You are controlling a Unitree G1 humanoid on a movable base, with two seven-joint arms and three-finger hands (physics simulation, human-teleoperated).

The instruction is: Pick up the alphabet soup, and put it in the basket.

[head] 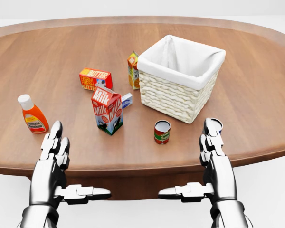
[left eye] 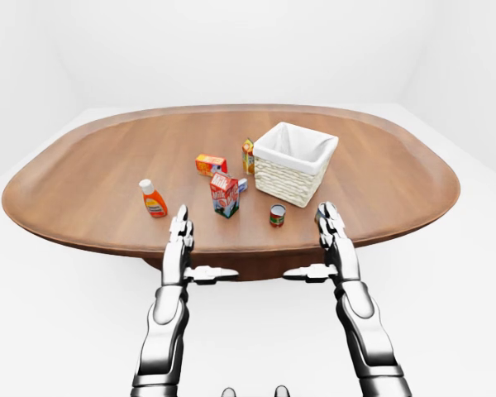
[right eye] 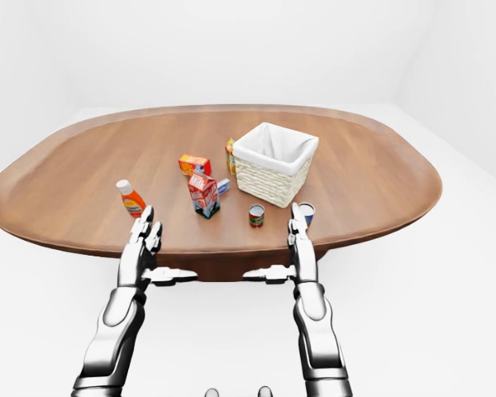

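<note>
Wooden table (head: 256,95): alphabet soup (head: 162,132) apparently between spread-fingered hands, nearer right hand (head: 213,142).

head view nearer, all overlooking table (head: 256,95)

On the wooden table (head: 256,85) stand a milk carton (head: 107,110), butter box (head: 95,79), and orange sauce bottle (head: 33,114).

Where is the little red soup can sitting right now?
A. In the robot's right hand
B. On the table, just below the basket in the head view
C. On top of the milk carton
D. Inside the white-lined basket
B: the soup can stands upright on the wooden table, apart from the basket, and neither the left hand nor the right hand holds it.
</note>
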